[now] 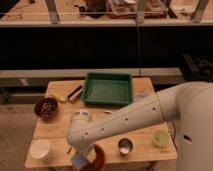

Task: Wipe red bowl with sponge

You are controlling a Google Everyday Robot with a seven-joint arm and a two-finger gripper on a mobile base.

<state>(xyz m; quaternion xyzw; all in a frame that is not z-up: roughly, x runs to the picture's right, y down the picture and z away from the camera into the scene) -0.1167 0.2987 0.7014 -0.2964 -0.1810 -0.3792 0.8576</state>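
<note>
The red bowl (pixel 98 158) sits at the table's front edge, at the bottom of the camera view, partly covered by my arm. The sponge (pixel 79 161), a small pale blue-grey block, is at the end of my arm, at the bowl's left rim. My gripper (pixel 83 156) points down over the bowl's left side and is shut on the sponge. The wrist hides most of the fingers. My white arm crosses the table from the right to the lower left.
A green tray (pixel 107 89) stands at the table's back. A dark bowl of nuts (pixel 46 108) is at the left and a white bowl (pixel 41 149) at the front left. A metal cup (pixel 124 146) and a pale green bowl (pixel 160 138) stand front right. A flat pale blue piece (pixel 144 93) lies right of the tray.
</note>
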